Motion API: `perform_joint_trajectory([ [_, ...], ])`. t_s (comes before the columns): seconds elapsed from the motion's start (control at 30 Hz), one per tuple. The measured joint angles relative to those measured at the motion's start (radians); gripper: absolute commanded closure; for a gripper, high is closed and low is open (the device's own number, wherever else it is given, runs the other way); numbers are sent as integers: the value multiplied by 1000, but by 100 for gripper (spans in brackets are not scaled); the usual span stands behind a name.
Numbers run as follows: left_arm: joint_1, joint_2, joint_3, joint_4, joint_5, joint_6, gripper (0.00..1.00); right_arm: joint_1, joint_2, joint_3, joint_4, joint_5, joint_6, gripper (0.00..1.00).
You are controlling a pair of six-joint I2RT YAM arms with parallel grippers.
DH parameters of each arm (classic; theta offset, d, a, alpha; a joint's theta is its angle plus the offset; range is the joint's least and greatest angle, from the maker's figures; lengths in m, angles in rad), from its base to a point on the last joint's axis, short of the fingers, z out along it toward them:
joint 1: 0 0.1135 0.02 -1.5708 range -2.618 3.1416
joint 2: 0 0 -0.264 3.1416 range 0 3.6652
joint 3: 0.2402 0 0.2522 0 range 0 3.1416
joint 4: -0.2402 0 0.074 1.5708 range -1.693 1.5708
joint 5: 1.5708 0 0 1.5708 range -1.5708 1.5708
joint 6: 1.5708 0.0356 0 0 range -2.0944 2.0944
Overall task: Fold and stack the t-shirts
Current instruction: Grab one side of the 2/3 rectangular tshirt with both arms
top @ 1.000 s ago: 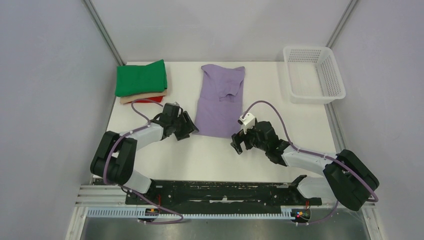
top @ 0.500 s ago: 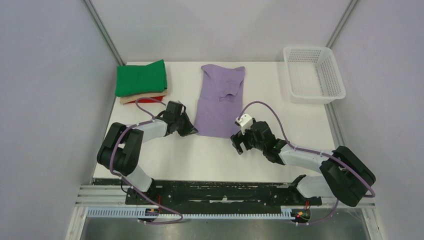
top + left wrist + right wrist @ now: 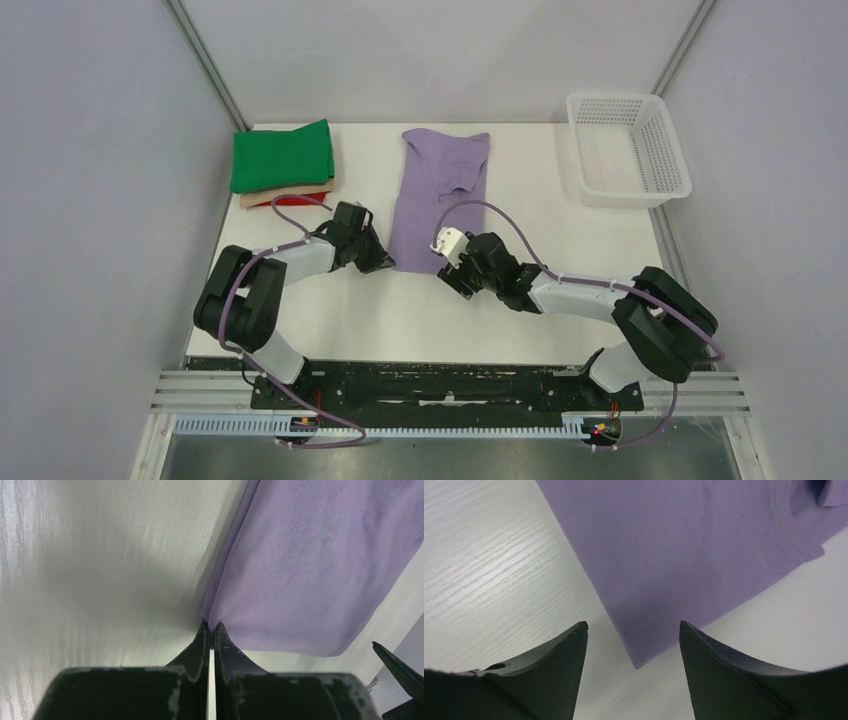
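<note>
Up top, the lavender t-shirt (image 3: 440,195) lies flat down the middle of the table (image 3: 400,315), collar far, hem towards the arms. The left gripper (image 3: 386,263) is on the hem's near left corner and the right gripper (image 3: 446,272) is at the near right corner. At the far left, a folded green t-shirt (image 3: 282,156) sits on a beige t-shirt (image 3: 252,198) and a red t-shirt (image 3: 300,201). The white mesh basket (image 3: 665,150) stands far right, well apart.

Over to the left wrist: fingers pressed tight together, pinching the lavender cloth's edge right at their tips.

Right wrist now: jaws spread wide, one finger either side of the shirt's corner, which lies flat between them. Whether either finger touches the cloth, I cannot tell.
</note>
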Motion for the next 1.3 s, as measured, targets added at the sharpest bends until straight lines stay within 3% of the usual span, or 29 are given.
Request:
perform_joint_trajectory([
  [0.07,-1,0,2,-6,-2,0,98,0,43,32,-25,-5,-19,40],
  [0.2,-1,0,9,-23,-9,0,98,9,100,56,-70,-13,-42,41],
  [0.43,-2,-5,16,-49,-26,1,98,14,159,100,-111,18,-47,61],
  [0.63,-2,-23,17,-89,-53,7,98,16,172,116,-134,58,-29,64],
  [0.8,-3,-31,20,-114,-73,9,98,18,172,118,-151,77,-25,78],
  [0.97,-3,-40,23,-139,-78,9,98,18,170,118,-164,45,-30,100],
  [1.13,-3,-117,17,-198,-101,10,98,26,142,105,-172,-51,-32,100],
  [1.3,-3,-333,-19,-280,-148,10,98,58,32,53,-175,-204,-14,100],
])
